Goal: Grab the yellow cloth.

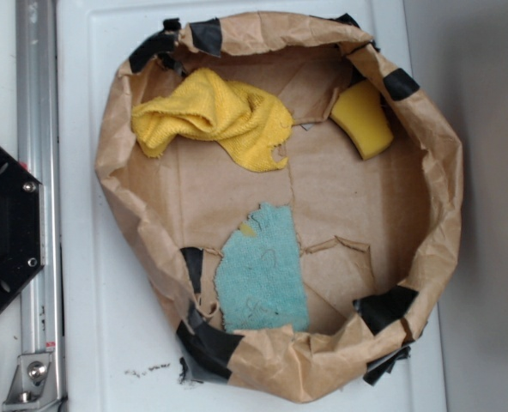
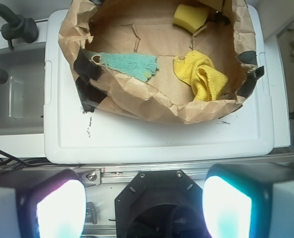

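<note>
The yellow cloth (image 1: 215, 118) lies crumpled in the upper left of a brown paper bag tray (image 1: 443, 215). In the wrist view the yellow cloth (image 2: 201, 74) is at the right inside the paper bag tray (image 2: 137, 94), far ahead of me. My gripper (image 2: 144, 208) is open, with nothing between its fingers (image 2: 60, 208), and it hangs over the black robot base (image 2: 157, 203), well short of the white lid. The gripper is out of the exterior view.
A yellow sponge (image 1: 363, 118) sits at the tray's upper right and a teal cloth (image 1: 261, 273) lies flat at its lower middle. Black tape patches (image 1: 207, 339) hold the rim. The tray rests on a white lid (image 2: 152, 139). A grey sink (image 2: 13, 94) lies left.
</note>
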Tool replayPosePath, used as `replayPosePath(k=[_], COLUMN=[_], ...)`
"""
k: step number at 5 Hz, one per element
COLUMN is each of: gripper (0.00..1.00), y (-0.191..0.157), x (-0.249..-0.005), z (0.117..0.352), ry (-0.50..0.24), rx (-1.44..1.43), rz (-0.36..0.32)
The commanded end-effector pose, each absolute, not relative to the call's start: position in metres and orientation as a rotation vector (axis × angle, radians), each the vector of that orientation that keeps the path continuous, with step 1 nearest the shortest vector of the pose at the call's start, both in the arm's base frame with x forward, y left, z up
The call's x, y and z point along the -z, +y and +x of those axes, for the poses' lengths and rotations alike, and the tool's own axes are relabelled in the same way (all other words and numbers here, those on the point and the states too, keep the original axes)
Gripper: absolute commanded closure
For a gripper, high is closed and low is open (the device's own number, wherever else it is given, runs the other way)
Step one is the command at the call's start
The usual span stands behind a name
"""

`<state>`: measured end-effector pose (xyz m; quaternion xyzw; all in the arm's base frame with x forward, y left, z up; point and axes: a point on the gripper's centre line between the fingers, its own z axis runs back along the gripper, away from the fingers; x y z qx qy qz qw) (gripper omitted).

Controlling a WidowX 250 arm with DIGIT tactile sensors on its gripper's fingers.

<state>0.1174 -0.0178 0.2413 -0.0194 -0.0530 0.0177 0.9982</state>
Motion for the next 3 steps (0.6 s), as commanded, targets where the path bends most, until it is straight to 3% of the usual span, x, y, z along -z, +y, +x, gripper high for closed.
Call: replayPosePath(k=[1,2,3], gripper=[0.00,0.00,0.00], y=[-0.018,-0.007,-0.002], x=[-0.241,-0.244,-0.221], z=[0.117,0.167,0.218], ry=[-0.106,-0.217,-0.245], rx=[-0.035,0.037,0.096], rz=[-0.039,0.005,0.054])
